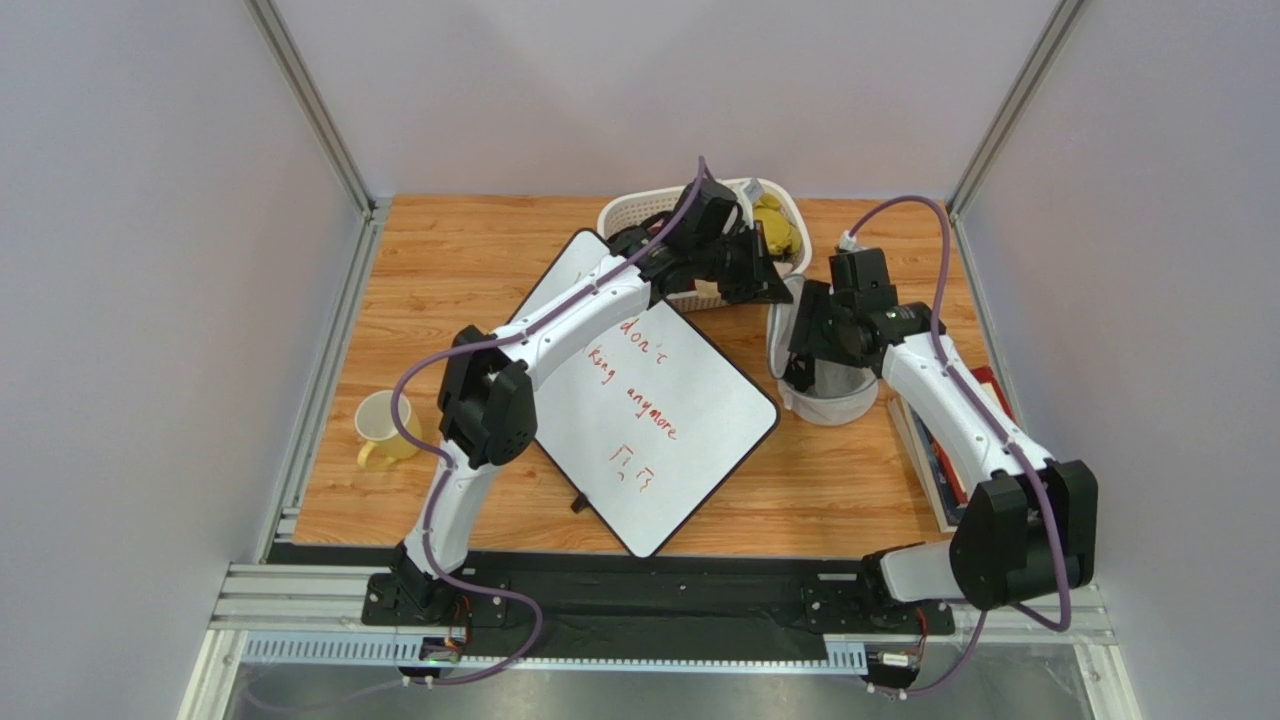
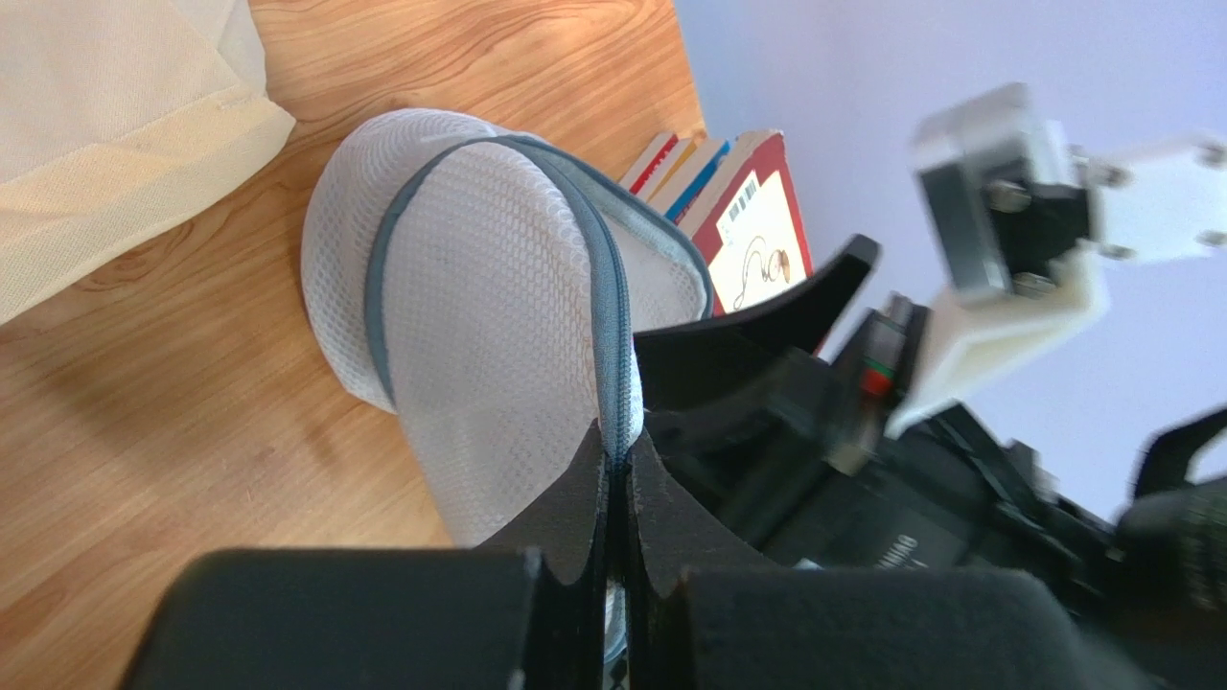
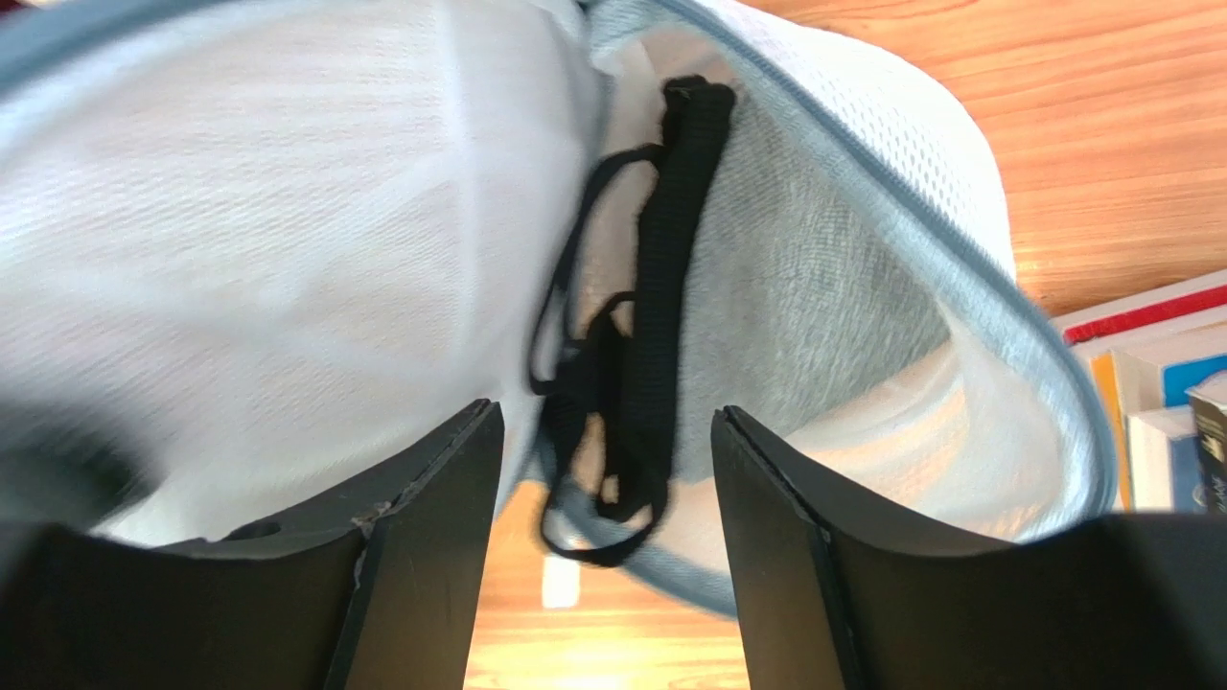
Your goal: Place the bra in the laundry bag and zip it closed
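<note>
Our left gripper (image 2: 619, 463) is pressed together on the grey zipper band (image 2: 614, 331) of the laundry bag (image 2: 490, 288), pinching its rim. Our right gripper (image 3: 605, 417) stands spread just over the bag's open mouth, gripping nothing. The bra (image 3: 670, 288) lies inside the bag, its black straps showing. The bag sits on the wooden table (image 1: 451, 255) beside the books (image 2: 749, 230)

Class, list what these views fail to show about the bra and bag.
- Top view: right arm covers most of the laundry bag; bra only partly seen.
- Right wrist view: bra shows only black straps; cups unclear.
- Left wrist view: the left gripper, fingers shut, hides any zipper pull.
</note>
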Robot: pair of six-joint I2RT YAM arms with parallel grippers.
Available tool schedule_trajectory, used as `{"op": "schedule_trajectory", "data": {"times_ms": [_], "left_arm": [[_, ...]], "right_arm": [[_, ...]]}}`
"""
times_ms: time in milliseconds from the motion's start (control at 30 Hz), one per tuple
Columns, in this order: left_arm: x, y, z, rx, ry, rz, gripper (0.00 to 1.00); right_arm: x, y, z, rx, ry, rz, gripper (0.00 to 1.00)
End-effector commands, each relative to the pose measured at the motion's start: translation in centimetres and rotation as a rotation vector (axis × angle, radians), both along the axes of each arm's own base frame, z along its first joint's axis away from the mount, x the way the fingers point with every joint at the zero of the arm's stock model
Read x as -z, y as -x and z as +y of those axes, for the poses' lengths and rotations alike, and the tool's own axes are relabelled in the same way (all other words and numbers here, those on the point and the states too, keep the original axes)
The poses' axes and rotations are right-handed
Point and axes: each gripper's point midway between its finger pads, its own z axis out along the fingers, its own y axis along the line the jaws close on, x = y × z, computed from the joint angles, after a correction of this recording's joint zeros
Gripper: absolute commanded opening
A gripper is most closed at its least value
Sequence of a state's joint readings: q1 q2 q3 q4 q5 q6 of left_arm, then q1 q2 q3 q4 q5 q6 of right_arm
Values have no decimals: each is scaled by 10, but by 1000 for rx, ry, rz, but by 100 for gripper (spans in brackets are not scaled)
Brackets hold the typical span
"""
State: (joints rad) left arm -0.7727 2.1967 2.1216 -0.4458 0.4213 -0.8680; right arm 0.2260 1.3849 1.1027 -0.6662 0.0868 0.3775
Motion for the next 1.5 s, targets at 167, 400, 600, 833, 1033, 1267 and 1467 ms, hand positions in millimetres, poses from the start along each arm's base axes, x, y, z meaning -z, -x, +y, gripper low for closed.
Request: {"op": "schedule_trajectory", "data": {"times_ms": [167,400,600,833,1033,1267,1467], "left_arm": [[-62,8,1,24,82,-107,0],[-65,10,1,30,93,-96,0],[-72,16,-3,43,121,-80,0],[-81,21,-4,45,134,-90,0],[-87,20,1,26,123,-122,0],[-77,14,9,-7,52,-161,0],[-76,16,10,-2,45,-152,0]], "right_arm": [[-17,-5,0,26,-69,-51,29],[17,-27,-8,82,-91,-88,0],[65,-41,-4,111,-120,-29,0],[67,-45,-5,100,-95,8,0],[17,-25,-12,82,-73,-38,5],[-26,-25,-22,90,-32,-121,34],[-5,-45,-10,62,-73,-97,39]]}}
